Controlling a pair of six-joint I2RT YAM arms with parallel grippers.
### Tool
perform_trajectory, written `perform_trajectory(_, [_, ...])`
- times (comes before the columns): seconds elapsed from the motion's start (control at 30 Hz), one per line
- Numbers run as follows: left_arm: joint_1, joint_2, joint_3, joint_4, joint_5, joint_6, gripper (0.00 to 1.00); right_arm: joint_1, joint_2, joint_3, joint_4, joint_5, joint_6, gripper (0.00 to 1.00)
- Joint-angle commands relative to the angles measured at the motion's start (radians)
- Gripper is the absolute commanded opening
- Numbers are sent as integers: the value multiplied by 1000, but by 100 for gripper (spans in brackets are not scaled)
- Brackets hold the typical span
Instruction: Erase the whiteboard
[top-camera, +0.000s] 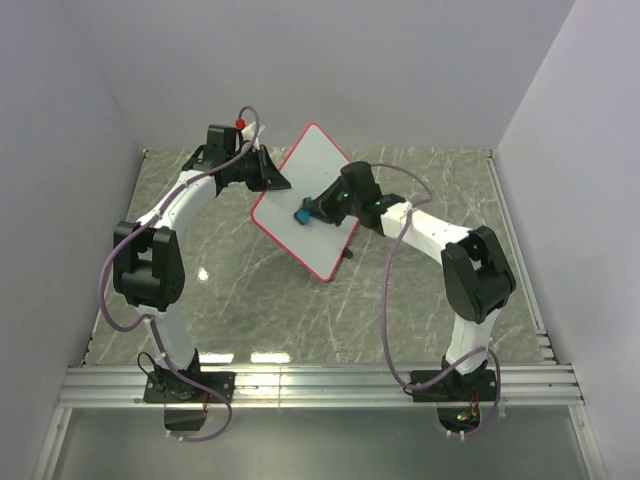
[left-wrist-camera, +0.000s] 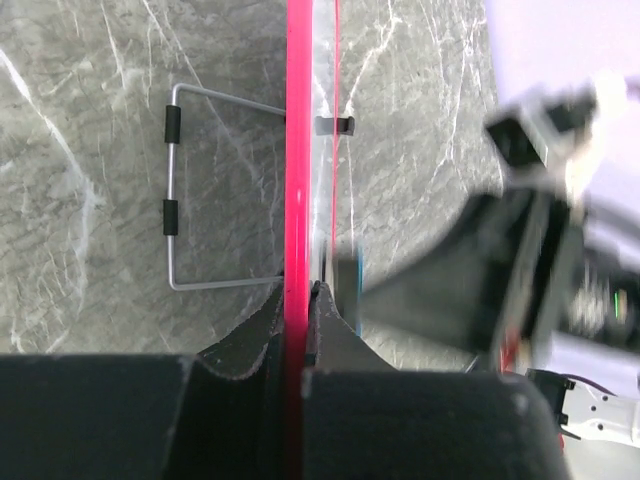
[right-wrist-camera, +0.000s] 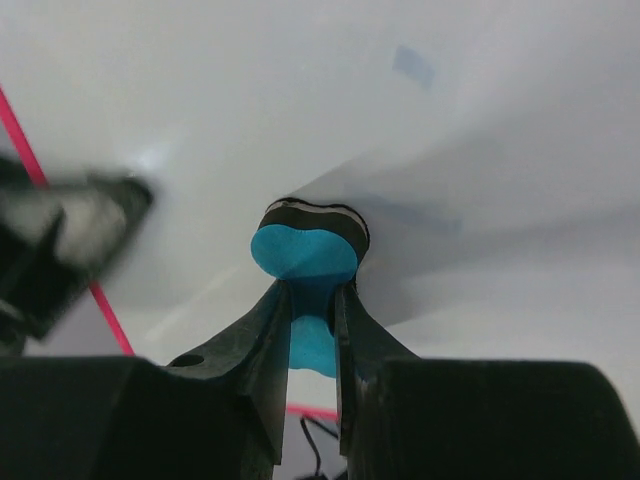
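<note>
The whiteboard, white with a red-pink rim, is held tilted up off the table. My left gripper is shut on its upper left rim; in the left wrist view the red rim runs edge-on between my jaws. My right gripper is shut on the blue eraser and presses its black felt face against the board. In the right wrist view the blue eraser sits pinched between my fingers against the white board, with faint blue marks near it.
A wire stand with black sleeves sticks out behind the board over the grey marble table. White walls close in at the back and sides. A metal rail runs along the near edge.
</note>
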Motion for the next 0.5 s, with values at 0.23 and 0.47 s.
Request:
perform_trajectory(0.23, [-57, -6, -57, -24, -124, 97, 0, 111, -26, -150, -42, -60, 7, 0])
perform_trajectory(0.47, [-70, -46, -68, -55, -134, 105, 0, -39, 97, 17, -93, -45, -30, 0])
